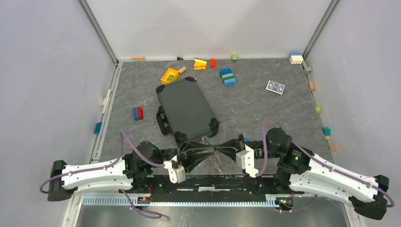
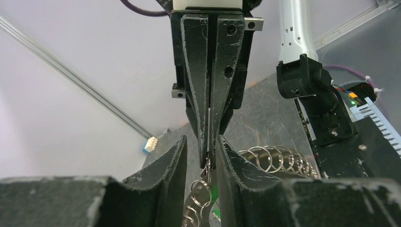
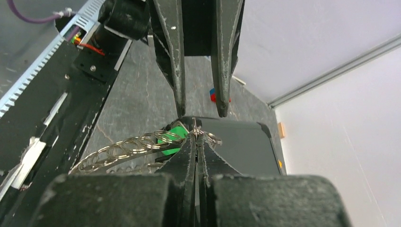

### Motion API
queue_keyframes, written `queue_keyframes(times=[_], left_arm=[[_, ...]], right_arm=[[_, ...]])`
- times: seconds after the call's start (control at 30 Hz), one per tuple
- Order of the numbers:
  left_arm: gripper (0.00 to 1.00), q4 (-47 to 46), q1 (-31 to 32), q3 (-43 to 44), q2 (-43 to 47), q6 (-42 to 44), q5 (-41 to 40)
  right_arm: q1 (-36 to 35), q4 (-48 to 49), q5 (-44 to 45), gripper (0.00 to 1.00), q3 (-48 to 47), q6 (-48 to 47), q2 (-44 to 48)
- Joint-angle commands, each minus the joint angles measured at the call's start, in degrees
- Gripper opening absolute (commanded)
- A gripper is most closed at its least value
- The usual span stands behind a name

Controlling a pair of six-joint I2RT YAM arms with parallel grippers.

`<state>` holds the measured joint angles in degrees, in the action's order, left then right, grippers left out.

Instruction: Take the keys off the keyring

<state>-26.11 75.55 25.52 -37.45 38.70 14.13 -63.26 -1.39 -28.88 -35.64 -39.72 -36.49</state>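
The keyring hangs above the near middle of the table, between my two grippers. In the right wrist view it is a row of small metal rings and greyish keys with a green tag. My right gripper is shut and pinches a thin metal part of the ring at its tips. My left gripper is open, and its fingers stand on either side of the right gripper's shut tips. Rings and keys show to the right of them, and the tag shows below. The two grippers meet tip to tip in the top view, left gripper and right gripper.
A dark hard case lies just beyond the grippers. Toy bricks lie at the back and sides: yellow, a blue stack, red and blue. A patterned card is at the back right. Walls enclose the table.
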Motion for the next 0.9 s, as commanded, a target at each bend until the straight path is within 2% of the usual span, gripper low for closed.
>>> queue_keyframes(times=[0.0,0.2,0.4,0.87], left_arm=[[0.35,4.6,-0.2,4.1,-0.4,-0.2,1.1],[0.35,16.2,-0.1,7.9,0.9,1.7,-1.8],[0.36,20.7,-0.2,9.1,2.9,0.3,-6.2],[0.31,21.2,-0.2,13.6,-7.6,-0.1,-10.3]], right_arm=[[-0.2,-4.7,3.1,0.0,-5.6,-4.0,-0.6],[-0.2,-9.1,8.0,0.0,-7.9,-6.0,-0.8],[-0.2,-15.0,10.9,0.0,-11.8,-8.0,-2.4],[-0.2,-18.2,8.3,0.0,-15.8,-7.6,-5.6]])
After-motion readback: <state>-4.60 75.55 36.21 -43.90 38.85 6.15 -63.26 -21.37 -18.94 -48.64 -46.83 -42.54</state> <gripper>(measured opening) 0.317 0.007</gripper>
